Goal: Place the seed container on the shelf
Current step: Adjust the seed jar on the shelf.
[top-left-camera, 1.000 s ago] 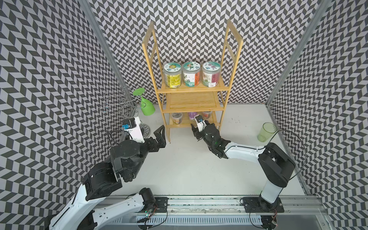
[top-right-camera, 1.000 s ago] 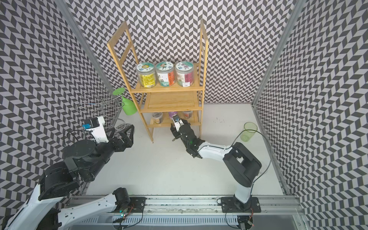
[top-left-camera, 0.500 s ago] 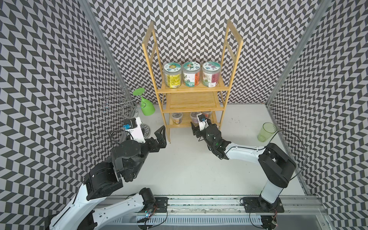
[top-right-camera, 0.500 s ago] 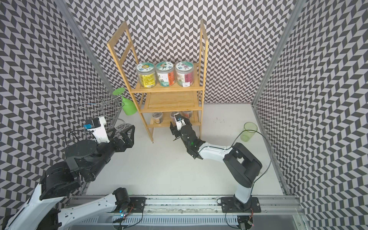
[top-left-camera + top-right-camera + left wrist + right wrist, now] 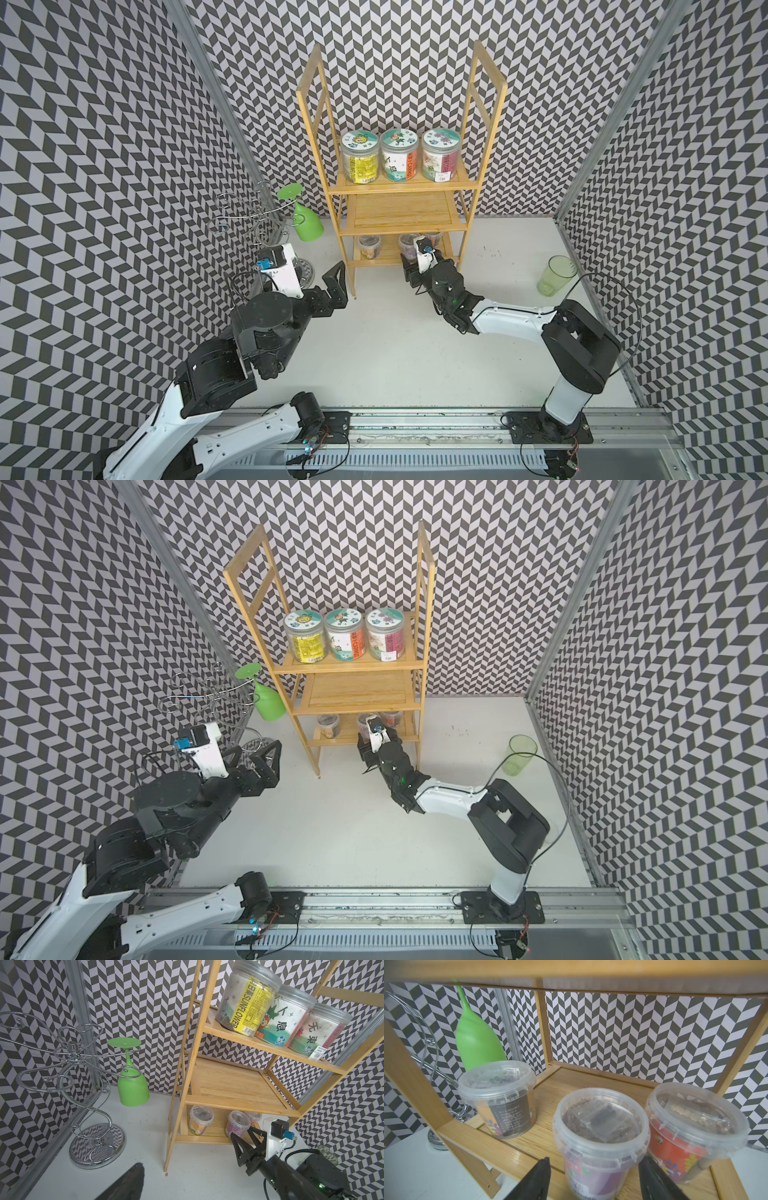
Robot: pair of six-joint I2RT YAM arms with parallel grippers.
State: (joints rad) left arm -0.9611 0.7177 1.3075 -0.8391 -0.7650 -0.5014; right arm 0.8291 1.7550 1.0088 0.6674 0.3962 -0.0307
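The seed container [image 5: 600, 1147], a clear lidded tub with a purple label, stands upright on the bottom tier of the bamboo shelf [image 5: 399, 210]; both top views show it [image 5: 365, 723]. My right gripper [image 5: 596, 1160] is open at the tier's front edge, one finger on each side of the tub. There is a clear gap on one side, and the other finger sits close under the rim. My left gripper [image 5: 251, 750] is open and empty, hovering left of the shelf's front leg.
An orange-labelled tub [image 5: 500, 1101] and a red one [image 5: 691, 1136] flank the purple tub. Three big jars [image 5: 399, 160] fill the top tier and the middle tier is bare. A green glass [image 5: 307, 224] hangs on the wire stand [image 5: 257, 216]. A green cup [image 5: 555, 274] stands far right.
My right gripper has shifted slightly at the bottom tier, staying around the purple tub. The left arm has not moved.
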